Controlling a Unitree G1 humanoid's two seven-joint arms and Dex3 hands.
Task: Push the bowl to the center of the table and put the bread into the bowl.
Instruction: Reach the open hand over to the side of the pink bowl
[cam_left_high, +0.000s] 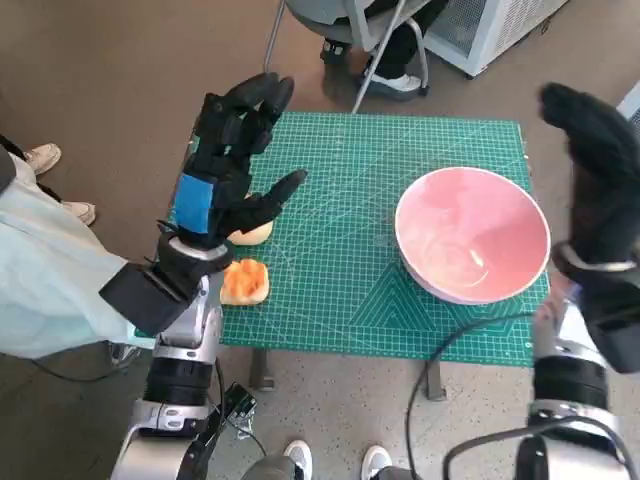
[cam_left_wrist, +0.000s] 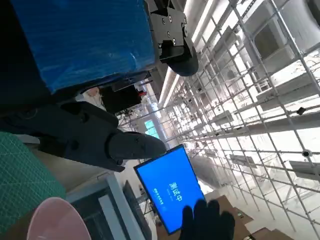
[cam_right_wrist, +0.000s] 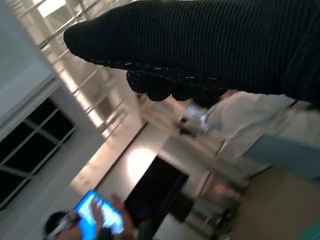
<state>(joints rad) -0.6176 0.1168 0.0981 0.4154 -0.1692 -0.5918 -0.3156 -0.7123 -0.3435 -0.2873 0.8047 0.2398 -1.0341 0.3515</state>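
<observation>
Green cutting mat covers the little table, and I'll place everything against it. Nearest the robot, a power cable loops up over the mat's near edge. At the near left corner sits an orange piece of bread, part of it tucked under the left forearm. Just beyond it lies a paler piece, mostly covered by the left hand, so I can't make out its shape. That hand hovers above the mat's left edge with its fingers spread and nothing in them; it is well above the pale piece, not touching it.

On the mat's right side, near the edge and well off its middle, stands the pink bowl, upright, with nothing in it but a bit of glare. The left wrist view catches only a slice of its rim.

Beside the mat's right edge, the right hand is raised in its knitted glove, fingers up and holding nothing; it stands just beside the bowl without touching it, and its wrist is cut off by the picture's edge.

Past the mat's far edge, a person's dark shoes and chair legs show, the rest cropped away. The right wrist view is blurred: a person with raised hands in front of a glowing blue monitor.
</observation>
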